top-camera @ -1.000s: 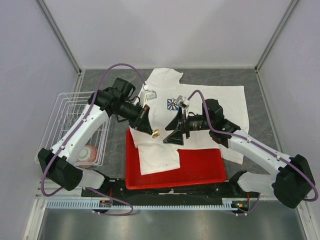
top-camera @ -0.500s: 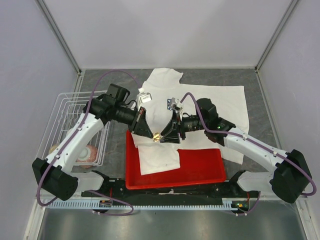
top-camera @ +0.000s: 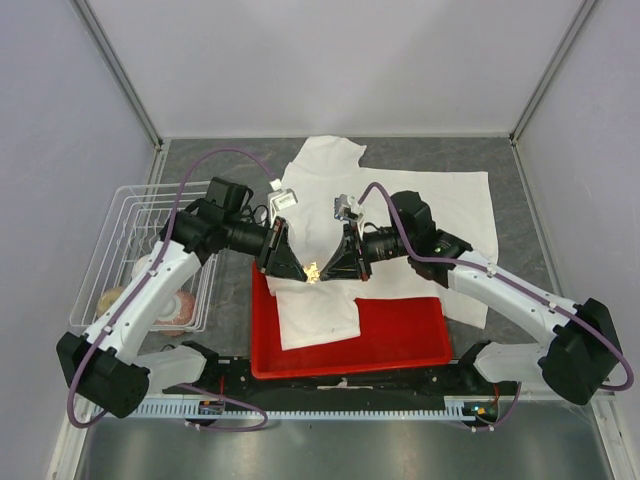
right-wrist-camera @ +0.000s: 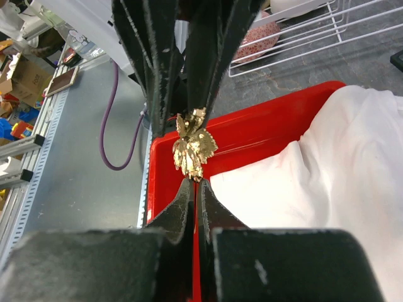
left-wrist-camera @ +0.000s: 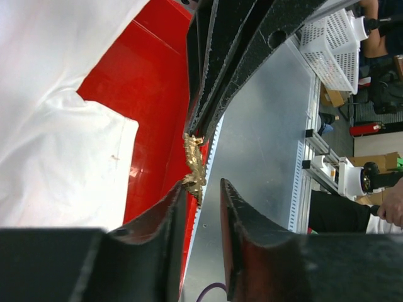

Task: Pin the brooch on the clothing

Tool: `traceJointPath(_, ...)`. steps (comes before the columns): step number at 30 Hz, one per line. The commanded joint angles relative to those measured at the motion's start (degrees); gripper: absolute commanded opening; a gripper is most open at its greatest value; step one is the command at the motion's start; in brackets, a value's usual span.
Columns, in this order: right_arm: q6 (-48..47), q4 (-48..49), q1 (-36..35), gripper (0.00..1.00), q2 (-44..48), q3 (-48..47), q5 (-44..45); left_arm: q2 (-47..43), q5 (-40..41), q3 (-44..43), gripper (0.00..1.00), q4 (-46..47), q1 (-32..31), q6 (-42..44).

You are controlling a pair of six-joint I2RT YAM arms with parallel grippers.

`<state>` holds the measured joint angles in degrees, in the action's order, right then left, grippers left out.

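Note:
The brooch point(top-camera: 313, 270), a small gold leaf-like ornament, hangs in the air above the red tray between both grippers. My right gripper point(top-camera: 324, 270) is shut on its edge; in the right wrist view the jaws point(right-wrist-camera: 196, 184) pinch the brooch point(right-wrist-camera: 194, 148) from below. My left gripper point(top-camera: 301, 267) is open, and in the left wrist view point(left-wrist-camera: 203, 186) the brooch point(left-wrist-camera: 194, 165) sits just off one fingertip. The clothing point(top-camera: 430, 205), a white T-shirt, lies spread on the table with one part draped into the tray. Its chest print is hidden behind the arms.
A red tray point(top-camera: 400, 340) sits at the near edge of the table, partly under the shirt. A white wire basket point(top-camera: 125, 245) stands at the left with a pinkish item point(top-camera: 177, 306) inside. Grey walls enclose the table on three sides.
One second ago the left gripper held the brooch and the right stood open nearby. The two tips came together, the right gripper shut on the brooch, and the left jaws opened.

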<state>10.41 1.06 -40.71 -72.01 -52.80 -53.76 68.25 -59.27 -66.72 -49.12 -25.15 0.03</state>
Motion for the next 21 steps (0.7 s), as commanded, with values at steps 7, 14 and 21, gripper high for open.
traceJointPath(7, -18.91, -16.78, -0.69, 0.0, 0.46, -7.76, -2.84, -4.09, -2.43, 0.11, 0.51, -0.35, 0.27, 6.29)
traceJointPath(14, -34.73, -30.93, -6.04, 0.0, 0.11, -11.27, -0.74, -0.23, -5.24, -3.33, 0.62, -7.03, 0.27, 13.75)
traceJointPath(21, -43.63, -42.35, -10.18, 0.0, -2.96, -17.24, 2.6, 2.77, -7.88, -2.28, 0.67, -11.61, -2.8, 15.53)
